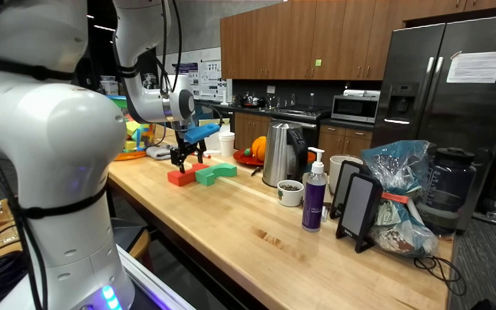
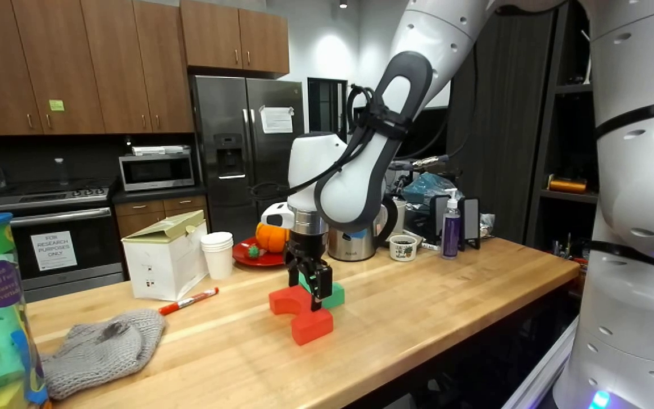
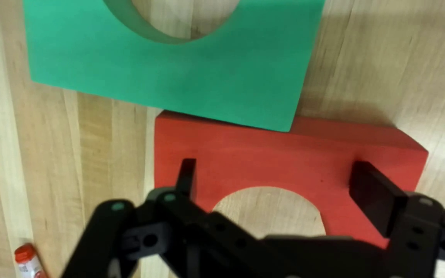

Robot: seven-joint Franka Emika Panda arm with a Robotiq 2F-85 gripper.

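Note:
A red arch-shaped block (image 1: 183,177) lies on the wooden table in both exterior views (image 2: 313,325). A green arch-shaped block (image 1: 217,172) lies beside it, also seen in an exterior view (image 2: 335,296). In the wrist view, a corner of the green block (image 3: 168,73) meets or slightly overlaps the long side of the red block (image 3: 269,162). My gripper (image 3: 276,164) is open, with its fingers spread over the red block on either side of its curved cutout. In both exterior views the gripper (image 1: 191,166) points down at the red block (image 2: 304,296). I cannot tell whether the fingertips touch it.
A steel kettle (image 1: 275,153), a small white bowl (image 1: 290,197), and a purple pump bottle (image 1: 314,202) stand along the table. A red plate (image 2: 247,258), paper cups (image 2: 218,258), a white box (image 2: 162,264), a red marker (image 2: 189,301) and grey knit cloth (image 2: 105,352) are on the opposite side.

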